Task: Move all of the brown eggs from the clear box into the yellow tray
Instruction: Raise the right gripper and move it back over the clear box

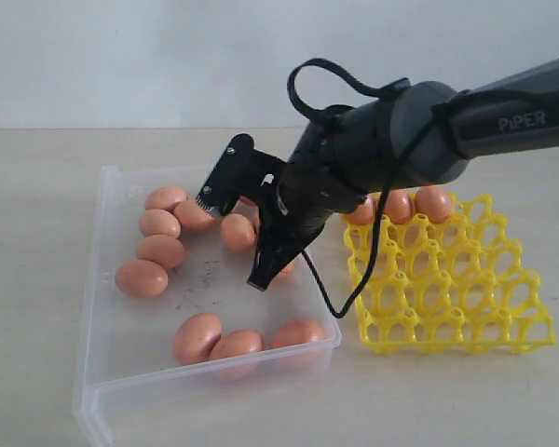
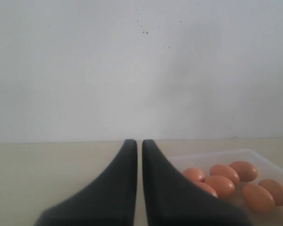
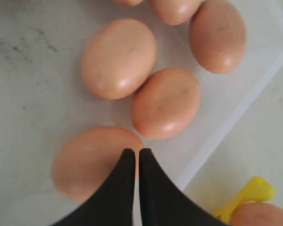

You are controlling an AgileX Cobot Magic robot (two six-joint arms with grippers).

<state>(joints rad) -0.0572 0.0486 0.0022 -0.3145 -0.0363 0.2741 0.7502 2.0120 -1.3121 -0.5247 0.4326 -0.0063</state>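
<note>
Brown eggs point(image 1: 160, 250) lie mostly inside the clear box point(image 1: 130, 326); three sit in the yellow tray point(image 1: 447, 343) just beside the box. Right claw point(image 3: 133, 153) is closed and empty, its tips over one egg point(image 3: 85, 165) inside the box. Left claw point(image 2: 136, 143) is closed too, outside the box.

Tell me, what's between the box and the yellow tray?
Bare table between box and tray, crossed by a hanging black cable; the exterior view shows it.
</note>
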